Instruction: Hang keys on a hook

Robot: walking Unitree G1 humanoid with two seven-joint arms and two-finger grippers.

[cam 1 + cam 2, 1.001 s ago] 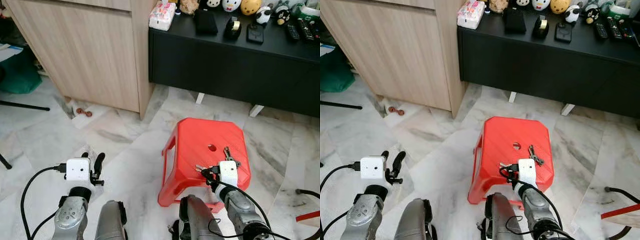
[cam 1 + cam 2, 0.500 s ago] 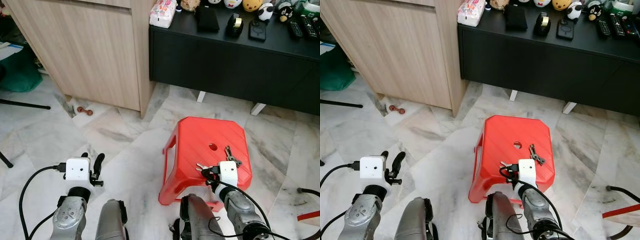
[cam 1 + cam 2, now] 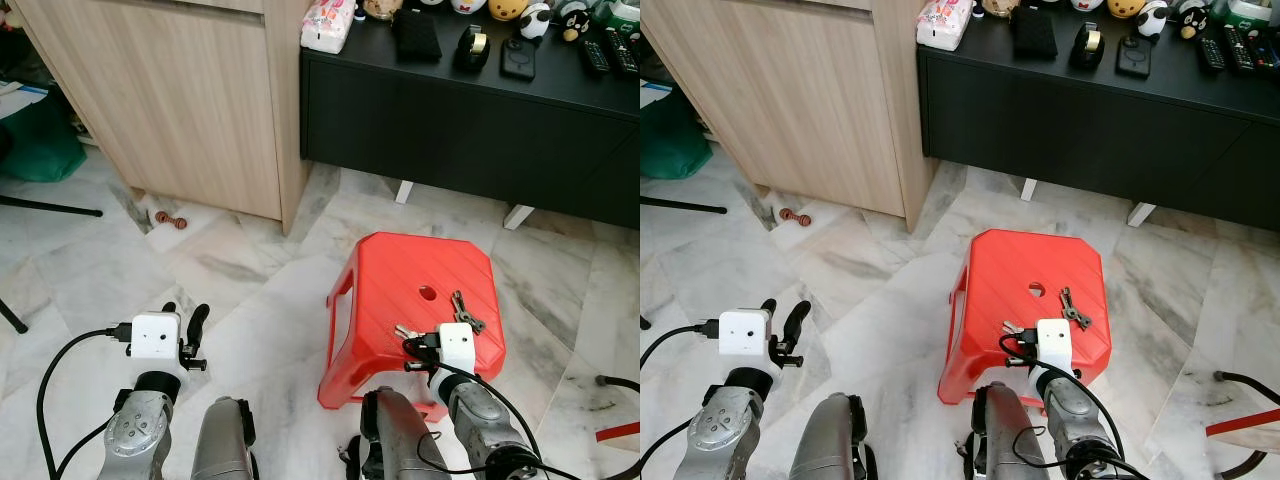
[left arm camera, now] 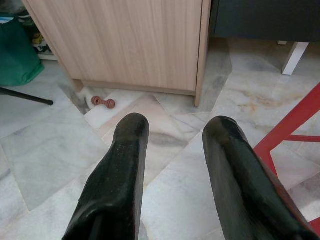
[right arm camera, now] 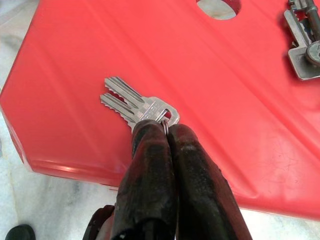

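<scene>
Looked down on a pale veined marble floor (image 3: 250, 270), with a light wooden cabinet (image 3: 180, 100) and a long black low table (image 3: 450, 110) beyond it. Found the task's things on a red plastic stool (image 3: 400, 290): a pair of flat silver keys (image 5: 135, 102) near the seat's front edge, and a bulkier bunch of silver keys (image 3: 463, 310) beside the round hole in the seat, apart from the first pair. Had the right fingers (image 5: 167, 131) pressed fully together at the very tips on the ring end of the flat keys, blades pointing away and lying on the red plastic. Had the left fingers (image 3: 192, 325) spread wide with nothing between them, well above the floor to the stool's left. Judged the grip to be the weak point: caught so little metal, and so near the tips, that a lift could let the keys pivot, swing or slide out. Judged the front edge a second hazard, since a slip there would likely send them down to the marble. Reckoned too that any walk to a hook could jolt them loose, and that a ring squeezed between the tips might leave little open loop to slide over one. Could also leave the bulkier bunch behind on the seat.
</scene>
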